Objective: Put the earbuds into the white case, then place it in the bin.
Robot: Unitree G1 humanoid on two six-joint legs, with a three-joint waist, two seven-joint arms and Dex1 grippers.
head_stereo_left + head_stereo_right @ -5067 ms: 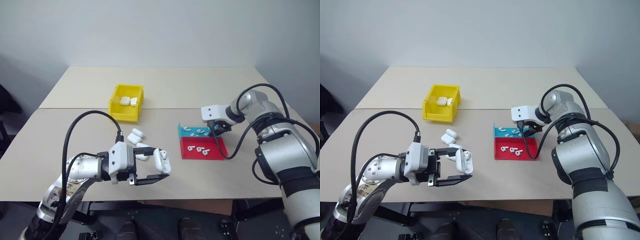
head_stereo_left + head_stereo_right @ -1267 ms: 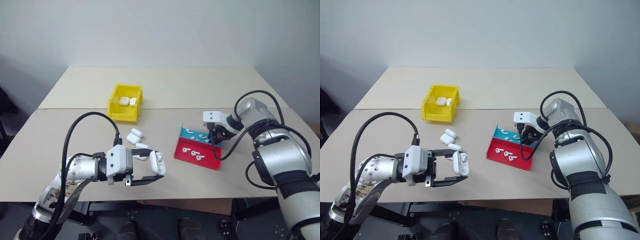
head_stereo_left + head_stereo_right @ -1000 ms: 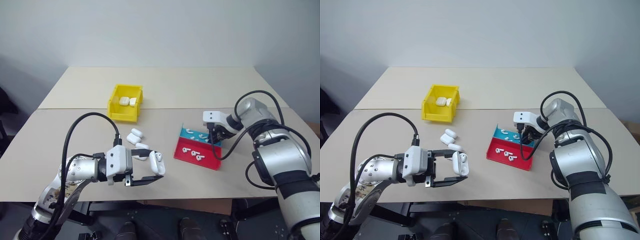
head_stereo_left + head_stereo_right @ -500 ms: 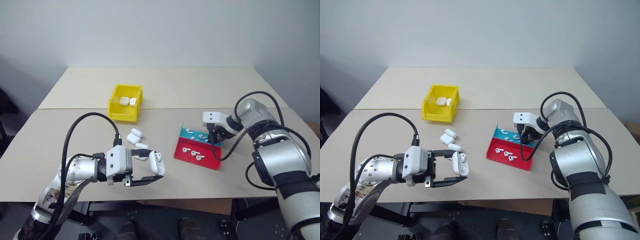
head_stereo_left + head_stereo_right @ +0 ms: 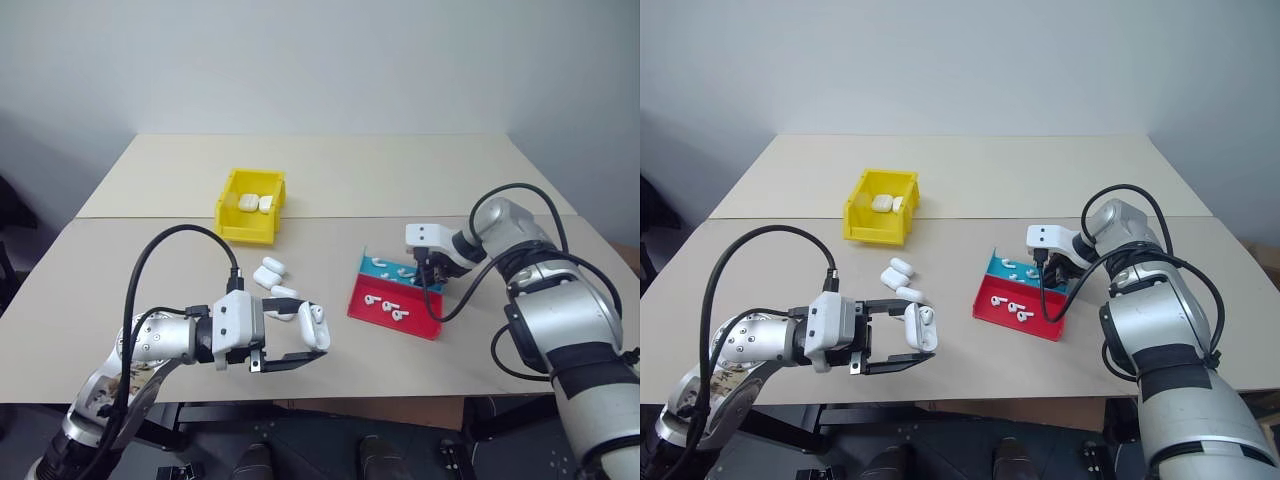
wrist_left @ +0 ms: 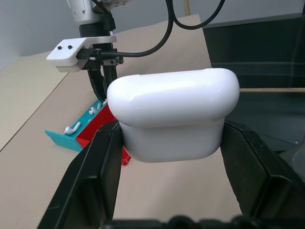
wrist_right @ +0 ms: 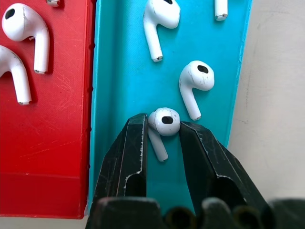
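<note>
My left gripper (image 5: pixel 300 335) is shut on the white case (image 5: pixel 313 326), held above the table's front edge with its lid apparently open; in the left wrist view the case (image 6: pixel 172 114) sits between both black fingers. My right gripper (image 7: pixel 163 121) points down into the teal half of the tray (image 5: pixel 372 268). Its fingers are closed on either side of one earbud (image 7: pixel 167 119) that lies on the teal floor. More earbuds (image 7: pixel 196 78) lie beside it and on the red half. The yellow bin (image 5: pixel 247 233) stands at the back left with two cases inside.
Loose white cases (image 5: pixel 271 271) lie on the table between the bin and my left gripper. The red-and-teal tray (image 5: pixel 420 320) sits skewed, right of centre. A seam crosses the table under the bin.
Over the last second nothing visibly moves. Compared with five seconds ago, the tray has slid left and turned, and my right gripper sits lower in its teal half.
</note>
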